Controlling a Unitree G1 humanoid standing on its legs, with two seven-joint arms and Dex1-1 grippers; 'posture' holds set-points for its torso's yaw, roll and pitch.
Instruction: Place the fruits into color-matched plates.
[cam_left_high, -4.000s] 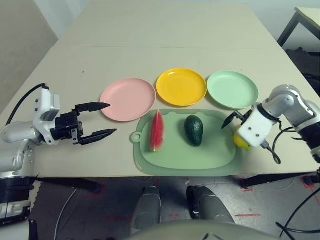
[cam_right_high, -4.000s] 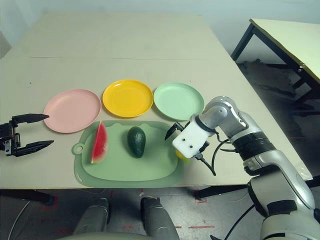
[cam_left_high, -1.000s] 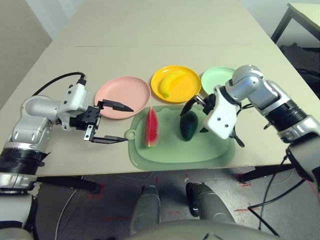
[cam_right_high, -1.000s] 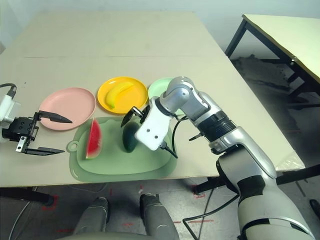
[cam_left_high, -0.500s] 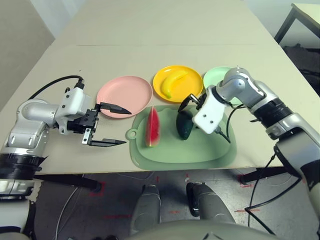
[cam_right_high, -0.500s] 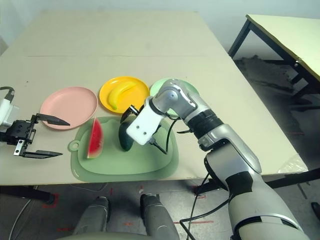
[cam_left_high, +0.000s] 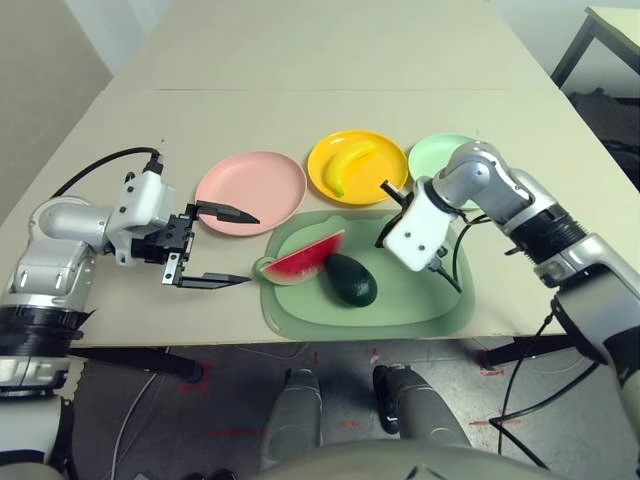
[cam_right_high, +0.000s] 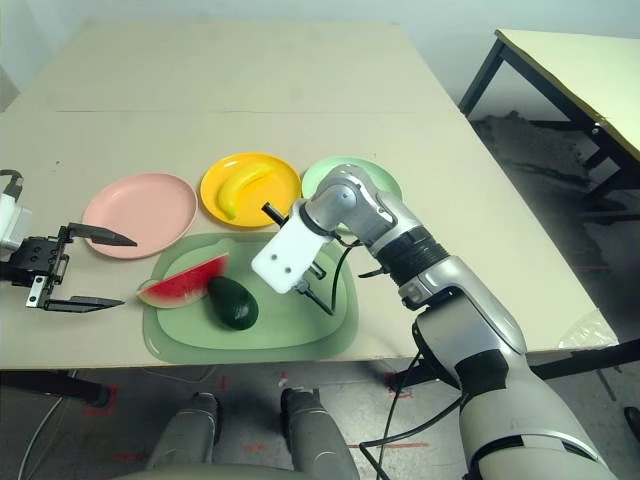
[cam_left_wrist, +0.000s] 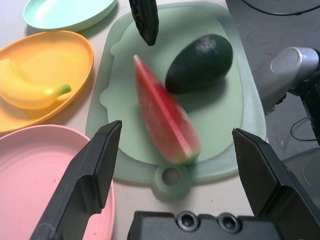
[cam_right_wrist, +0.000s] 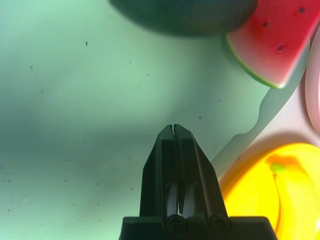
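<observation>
While the left gripper (cam_left_high: 250, 248) hangs beyond the mat's ring-tab end with its jaws wide apart and nothing between them, the pink plate (cam_left_high: 251, 193) sits bare, nearest the table's (cam_left_high: 330, 60) left edge; the watermelon wedge (cam_left_high: 304, 260) lies slantwise on the green mat (cam_left_high: 420, 300), by the ring tab at its left end, near the table's front edge; the avocado (cam_left_high: 350, 280) lies against it; the banana (cam_left_high: 350, 165) rests on the yellow plate (cam_left_high: 385, 185), behind the mat; the right gripper (cam_right_wrist: 174, 128) is over the mat, jaws together and empty; the mint green plate (cam_left_high: 425, 155), partly hidden by the right arm (cam_left_high: 480, 175), stands rightmost.
</observation>
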